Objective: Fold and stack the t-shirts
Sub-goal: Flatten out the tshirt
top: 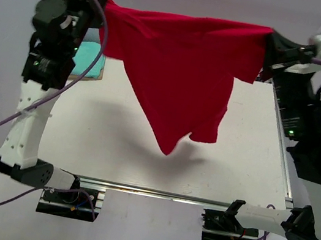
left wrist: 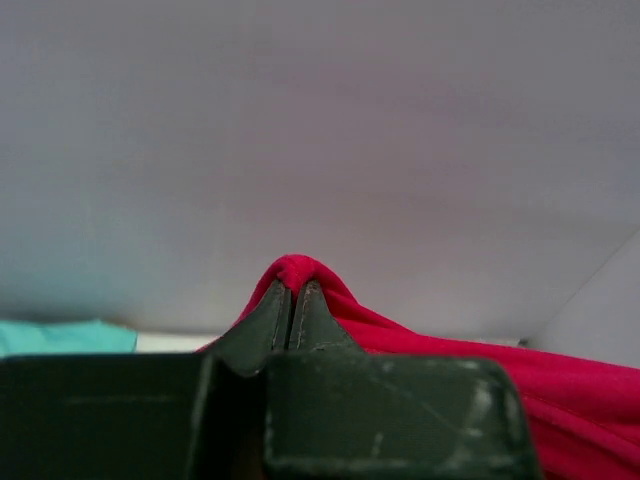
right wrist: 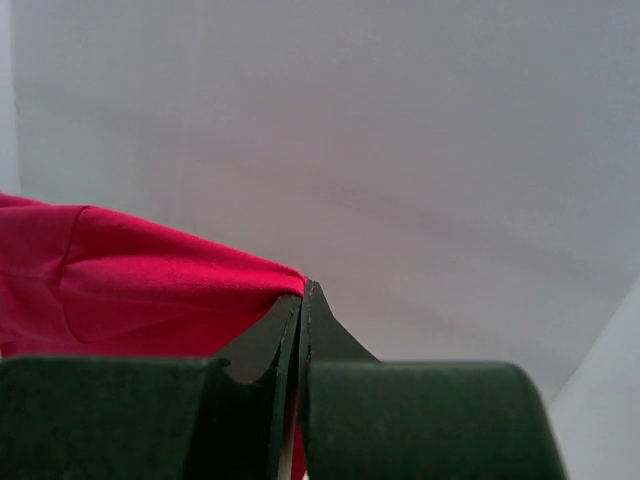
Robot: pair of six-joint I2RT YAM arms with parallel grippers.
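Progress, we judge, is halfway: teal t-shirt (top: 90,61) lies folded at the far-left edge of the worktop (top: 112,149); our left gripper (left wrist: 295,300) and right gripper (right wrist: 302,300) clamp the unfolded red t-shirt (top: 176,67) aloft.

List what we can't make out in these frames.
- teal t-shirt: top view, mostly hidden by the left arm; left wrist view, cut by the frame edge.
- red t-shirt: which part is pinched; wrist views show only bunched cloth at the left gripper and right gripper.
- table: far strip, top view, behind the red t-shirt.
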